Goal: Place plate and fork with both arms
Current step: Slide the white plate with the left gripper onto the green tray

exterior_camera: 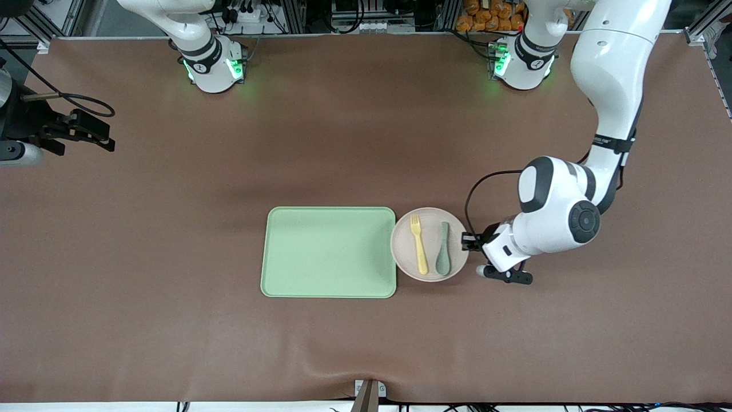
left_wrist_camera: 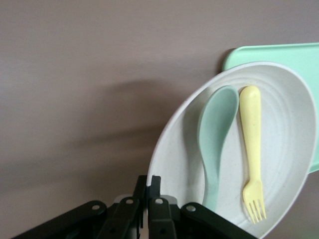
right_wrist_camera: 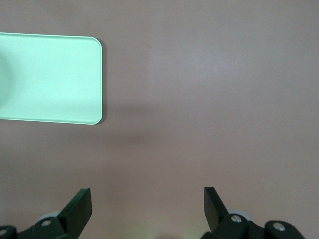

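The off-white plate [exterior_camera: 402,258] is held above the table by my left gripper, beside the light green tray's [exterior_camera: 329,252] edge toward the left arm's end. The pale yellow fork [exterior_camera: 419,245] and a muted green spoon [exterior_camera: 443,252] lie side by side on it. My left gripper [exterior_camera: 468,242] is at the plate's rim, on the side away from the tray, and its fingers are pinched on that rim. The left wrist view shows that gripper [left_wrist_camera: 148,181], the plate [left_wrist_camera: 284,149], the fork [left_wrist_camera: 251,144] and the spoon [left_wrist_camera: 217,129]. My right gripper [exterior_camera: 108,139] waits open and empty, well away from the tray toward the right arm's end of the table.
The tray holds nothing; its corner shows in the left wrist view [left_wrist_camera: 279,55] and the right wrist view [right_wrist_camera: 50,77]. The right gripper [right_wrist_camera: 147,204] hangs over bare brown table. The arm bases stand along the table's edge farthest from the front camera.
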Controlling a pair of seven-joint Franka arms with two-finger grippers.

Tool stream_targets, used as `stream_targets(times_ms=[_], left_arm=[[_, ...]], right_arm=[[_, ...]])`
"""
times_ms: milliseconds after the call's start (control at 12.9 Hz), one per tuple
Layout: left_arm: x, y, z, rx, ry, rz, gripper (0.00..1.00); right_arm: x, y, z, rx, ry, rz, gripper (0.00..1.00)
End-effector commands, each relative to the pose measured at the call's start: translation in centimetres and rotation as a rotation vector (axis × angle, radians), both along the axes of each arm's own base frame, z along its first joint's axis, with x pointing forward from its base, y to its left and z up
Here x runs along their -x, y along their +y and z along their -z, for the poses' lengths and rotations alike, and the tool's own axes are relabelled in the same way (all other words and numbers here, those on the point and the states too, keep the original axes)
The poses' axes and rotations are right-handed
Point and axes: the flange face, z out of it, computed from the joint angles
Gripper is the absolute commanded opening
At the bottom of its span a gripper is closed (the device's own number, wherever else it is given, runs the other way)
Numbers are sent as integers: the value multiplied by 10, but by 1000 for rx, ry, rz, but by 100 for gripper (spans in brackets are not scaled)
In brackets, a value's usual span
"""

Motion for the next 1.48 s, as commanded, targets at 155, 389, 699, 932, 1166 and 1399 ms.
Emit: stream_targets(times_ms=[155, 389, 699, 932, 1166, 1399], left_arm=[[5, -81, 14, 24, 76, -81, 0], [3, -97, 24, 29, 77, -87, 0], [5, -119, 37, 34, 75, -67, 0], [5, -127, 48, 35, 60, -64, 0], [14, -140, 55, 30, 62, -48, 0], [15, -145, 69, 32, 51, -57, 0]], right_arm=[[-1, -3, -3, -3, -10, 8, 100], [0, -4, -2, -4, -3, 11, 100], [-2, -5, -1, -4, -4, 13, 100], [-2, -6, 0, -4, -1, 13, 100], [-2, -5, 0, -3, -3, 10, 100], [-2, -8, -1, 0, -7, 13, 100]])
